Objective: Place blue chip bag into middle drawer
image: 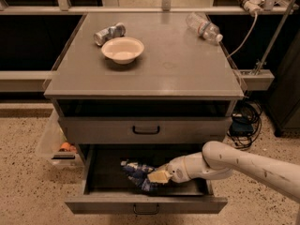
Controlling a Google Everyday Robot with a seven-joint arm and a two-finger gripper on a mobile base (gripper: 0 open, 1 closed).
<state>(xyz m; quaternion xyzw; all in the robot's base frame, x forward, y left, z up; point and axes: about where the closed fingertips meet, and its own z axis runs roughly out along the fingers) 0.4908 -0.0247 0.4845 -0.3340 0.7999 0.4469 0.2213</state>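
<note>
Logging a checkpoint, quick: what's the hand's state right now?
Hand: down in the open middle drawer, at the blue chip bag; closed.

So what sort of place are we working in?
Probably a lab or workshop space: grey drawer cabinet, speckled floor, loose cables. The pincer is in the open middle drawer, at the blue chip bag.

On top of the cabinet sat a bowl toward the back left, a can just behind it, and a bottle at the back right. In the cabinet's pulled-out middle drawer lay the blue chip bag, with the gripper against its right.
</note>
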